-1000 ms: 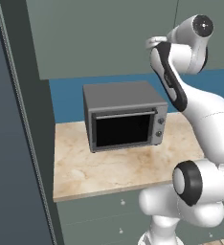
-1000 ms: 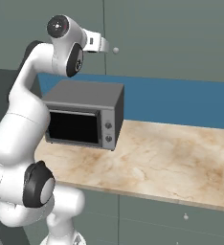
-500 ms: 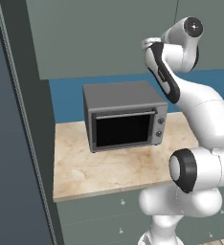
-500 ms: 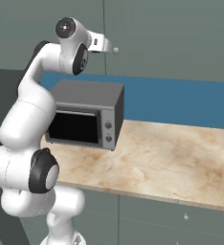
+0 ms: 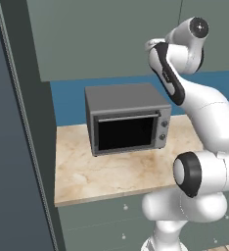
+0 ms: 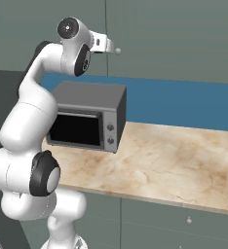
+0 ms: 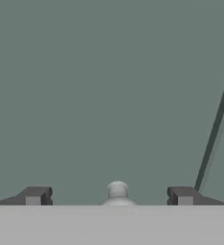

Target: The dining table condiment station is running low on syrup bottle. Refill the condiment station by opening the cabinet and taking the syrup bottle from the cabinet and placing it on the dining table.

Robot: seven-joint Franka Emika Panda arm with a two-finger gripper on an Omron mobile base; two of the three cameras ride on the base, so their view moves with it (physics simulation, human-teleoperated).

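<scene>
Gripper (image 7: 109, 196) up at the wall cabinet (image 7: 109, 86), facing its flat grey-green door head-on. Fingers (image 7: 35, 195) spread wide, one on each side of the small pale round knob (image 7: 117, 190). Knob sits centred in the gap, clear space both sides; no contact w/ either finger visible. Nothing pinched.

Hand view: door front fills the area ahead of the gripper. A dark seam (image 7: 214, 129) runs at a slant off to one side of the gripper, marking the edge betw. this door and the next panel. Doors look shut, no gap into the interior.

Right base view: gripper (image 6: 108, 46) at the end of the raised arm, just short of the knob (image 6: 118, 50), which stands out from the cabinet (image 6: 174, 34) front. Vertical door seam just beside the hand.

Below the gripper: grey toaster oven (image 6: 89, 115) w/ dark glass door and two dials, standing on a beige marble counter (image 6: 169, 165). Blue backsplash (image 6: 184, 104) behind it, under the cabinets. Grey-green drawers (image 6: 184, 223) w/ small knobs beneath the counter edge.

Left base view: arm folds up and back toward the cabinet (image 5: 102, 34); hand hidden behind the arm's own links. Oven (image 5: 126, 117) sits below and to the left of the wrist. Tall dark panel (image 5: 13, 147) at far left.

Syrup bottle: can't tell location, cabinet closed.
</scene>
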